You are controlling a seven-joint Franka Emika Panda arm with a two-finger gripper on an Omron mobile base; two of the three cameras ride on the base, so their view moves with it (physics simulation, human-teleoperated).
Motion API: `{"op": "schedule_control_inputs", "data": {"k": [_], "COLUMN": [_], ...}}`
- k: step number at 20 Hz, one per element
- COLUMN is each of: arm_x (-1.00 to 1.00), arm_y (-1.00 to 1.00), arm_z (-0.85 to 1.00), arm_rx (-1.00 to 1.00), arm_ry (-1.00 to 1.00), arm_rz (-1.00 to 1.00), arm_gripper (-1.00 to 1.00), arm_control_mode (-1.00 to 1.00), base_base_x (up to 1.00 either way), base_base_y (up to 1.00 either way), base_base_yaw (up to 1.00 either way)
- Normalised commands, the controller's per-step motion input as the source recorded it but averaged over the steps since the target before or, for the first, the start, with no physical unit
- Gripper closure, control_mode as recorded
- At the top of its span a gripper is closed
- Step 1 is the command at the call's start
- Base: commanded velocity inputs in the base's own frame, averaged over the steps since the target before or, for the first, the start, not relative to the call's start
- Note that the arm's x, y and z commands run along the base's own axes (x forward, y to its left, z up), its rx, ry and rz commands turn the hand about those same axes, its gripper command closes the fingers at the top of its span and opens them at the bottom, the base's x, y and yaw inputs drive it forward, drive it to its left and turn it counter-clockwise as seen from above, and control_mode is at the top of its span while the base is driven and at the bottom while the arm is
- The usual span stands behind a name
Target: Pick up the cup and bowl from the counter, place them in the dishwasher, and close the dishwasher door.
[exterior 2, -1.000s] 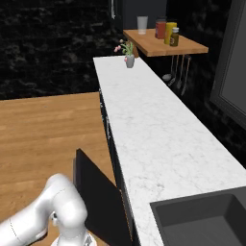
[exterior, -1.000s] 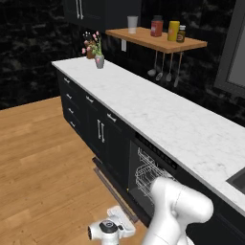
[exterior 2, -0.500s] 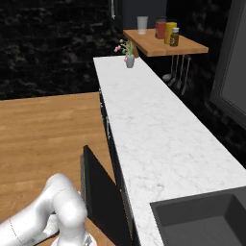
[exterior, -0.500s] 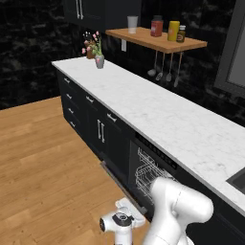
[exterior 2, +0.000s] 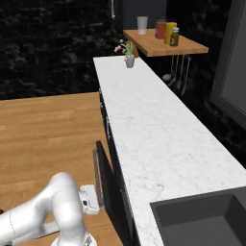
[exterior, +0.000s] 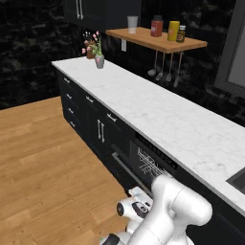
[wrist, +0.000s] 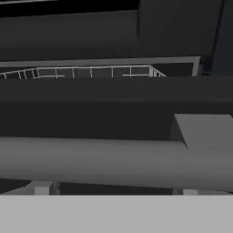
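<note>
Below the marble counter: the dishwasher (exterior: 143, 165) sits black among dark cabinets (exterior: 83, 112) with silver handles
Dishwasher door: (exterior 2: 102, 178) ajar, close to upright, its top edge leaning out from the unit and a narrow gap left along the top
Wire rack: the white rack (exterior: 149, 165) shows through that gap; in the hand view its wires run across the upper left
Door handle: the long bar handle (wrist: 113, 161) runs side to side across the hand view, very near the camera
Gripper: (exterior 2: 94, 201) low beside the outer face of the door, near its handle; jaws spread wide and holding nothing, with the two fingertips (wrist: 41, 186) far apart at the bottom of the hand view and the bar just beyond them
Arm: the white arm (exterior: 177, 213) bends down in front of the dishwasher, its wrist turned toward the door
Counter: the white marble counter (exterior 2: 144, 125) runs long from the far wall toward the camera, over the cabinets and the dishwasher
Flower vase: a small grey vase of pink flowers (exterior: 98, 57) stands at the far end of the counter
Sink: a dark sink (exterior 2: 206, 218) is set into the counter's near end
Wall shelf: a brown wooden shelf (exterior: 160, 43) carries a pale glass tumbler (exterior: 132, 24), a red jar (exterior: 156, 27), a yellow jar (exterior: 173, 30) and a small dark-lidded jar (exterior: 181, 34)
Utensils: hung under the shelf (exterior: 162, 72)
Floor: wooden planks (exterior: 43, 158) in front of the cabinets
</note>
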Motion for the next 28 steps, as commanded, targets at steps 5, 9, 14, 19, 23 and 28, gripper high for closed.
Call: {"op": "schedule_control_inputs", "data": {"k": [5,9,14,19,23,28], "arm_x": [1.00,1.00,1.00,1.00,1.00,1.00], "arm_y": [-1.00,-1.00,-1.00,-1.00,-1.00,-1.00], "arm_z": [0.09,0.00,-0.15,-0.60,-0.92,-0.99], "arm_rx": [-0.02,-0.01,-0.03,-0.14,-0.22,-0.24], "arm_ry": [0.00,0.00,0.00,0.00,0.00,0.00], "arm_rz": [-0.07,-0.08,-0.09,-0.11,-0.08,-0.07], "arm_gripper": [-1.00,-1.00,-1.00,-1.00,-1.00,-1.00], "arm_control_mode": [-1.00,-1.00,-1.00,-1.00,-1.00,-1.00], "base_base_x": [0.00,0.00,0.00,0.00,0.00,0.00], "base_base_y": [0.00,0.00,0.00,0.00,0.00,0.00], "base_base_yaw": [0.00,0.00,0.00,0.00,0.00,0.00]}}
